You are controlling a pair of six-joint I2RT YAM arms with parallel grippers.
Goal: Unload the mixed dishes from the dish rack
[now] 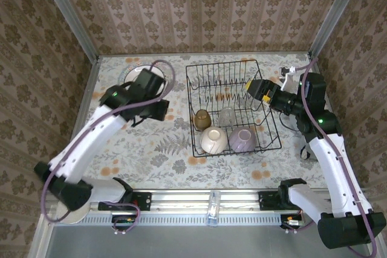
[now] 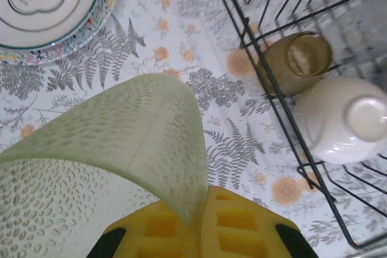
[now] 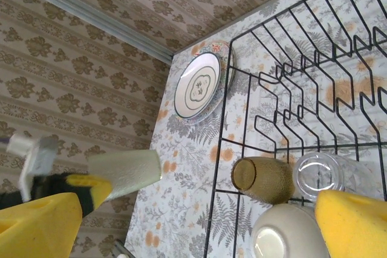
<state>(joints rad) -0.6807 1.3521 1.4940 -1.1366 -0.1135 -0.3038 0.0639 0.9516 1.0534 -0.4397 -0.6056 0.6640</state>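
Left gripper pinches pale-green cup by wall, lower left of frame; likely light, stiff, dimpled so grippy. Right gripper spread above dish rack.

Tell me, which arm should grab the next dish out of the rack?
Probably right. The right gripper is open and hovers over the dish rack near the clear glass. The left gripper is busy, shut on the pale-green cup over the table.

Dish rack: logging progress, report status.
Left fingers shut on pale-green cup, outside rack. Right fingers open over rack. Inside: amber cup, glass, cream bowl, lilac bowl. Nothing blocking.
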